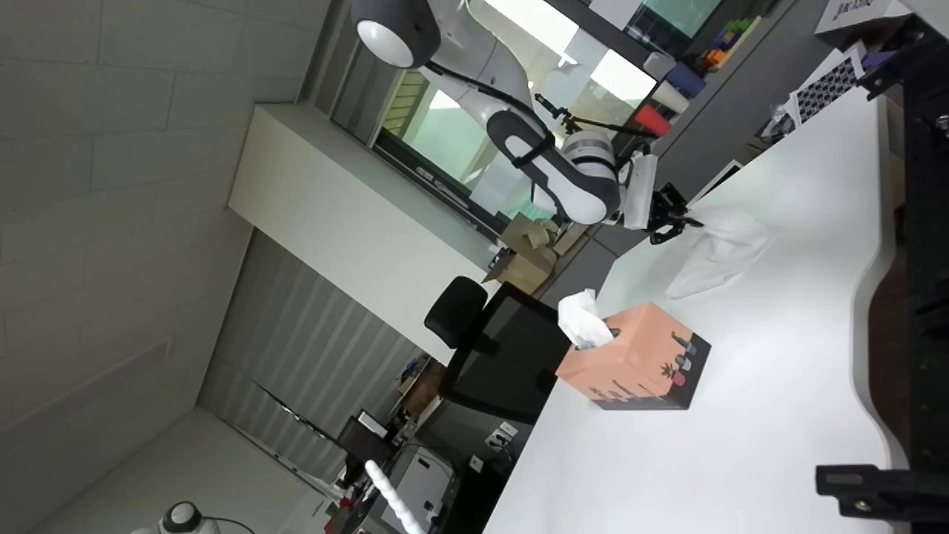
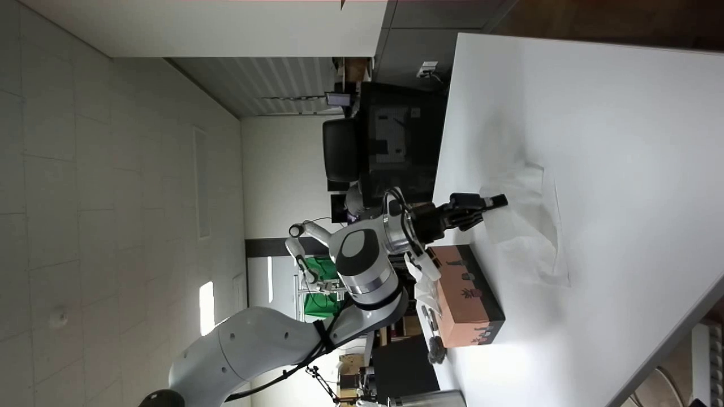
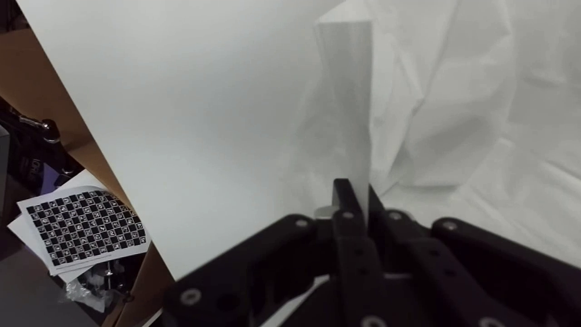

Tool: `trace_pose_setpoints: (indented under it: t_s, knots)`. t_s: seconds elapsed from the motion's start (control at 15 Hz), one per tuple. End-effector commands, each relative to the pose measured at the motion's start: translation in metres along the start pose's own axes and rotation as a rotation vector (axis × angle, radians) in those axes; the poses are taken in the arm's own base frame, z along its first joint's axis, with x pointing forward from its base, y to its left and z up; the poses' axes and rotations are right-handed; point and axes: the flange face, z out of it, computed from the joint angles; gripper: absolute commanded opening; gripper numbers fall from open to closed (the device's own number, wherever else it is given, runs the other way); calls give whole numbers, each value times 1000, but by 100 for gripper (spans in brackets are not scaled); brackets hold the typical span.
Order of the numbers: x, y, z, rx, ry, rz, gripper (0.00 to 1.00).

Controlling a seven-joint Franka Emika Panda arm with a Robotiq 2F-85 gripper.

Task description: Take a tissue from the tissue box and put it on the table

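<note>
The tissue (image 1: 723, 241) is a thin crumpled white sheet spread on the white table (image 1: 667, 460). It also lies there in an exterior view (image 2: 526, 226). My gripper (image 1: 695, 222) is low over the table at the tissue's edge. In the wrist view, the gripper (image 3: 356, 186) has its fingers close together with a raised fold of the tissue (image 3: 352, 91) between them; the rest spreads to the right. The salmon tissue box (image 1: 630, 363) stands on the table, apart from the sheet, with another white tissue (image 1: 582, 319) sticking out of its opening. The box is out of the wrist view.
A black chair (image 1: 511, 356) stands beyond the table edge. A checkered sheet (image 3: 86, 227) lies past the table's edge. Dark metal parts (image 1: 875, 482) stand along the table's curved side. A small dark object (image 2: 435, 350) is near the tissue box.
</note>
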Motion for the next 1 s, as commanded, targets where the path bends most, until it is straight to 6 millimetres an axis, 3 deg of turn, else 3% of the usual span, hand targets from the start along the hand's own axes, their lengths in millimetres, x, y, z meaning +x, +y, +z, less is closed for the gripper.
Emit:
trace_pose_setpoints:
  t_s: [0.0,0.27,0.6,0.73,0.8,0.93]
  knots:
    - [15,12,-19,-5,9,-11,40]
    - [7,26,-70,24,34,-40,66]
    - [-17,42,-131,7,25,-64,100]
    - [-30,44,-148,-22,-14,-80,100]
    - [-11,38,-131,-8,11,-74,96]
    - [-21,41,-144,-14,-7,-84,100]
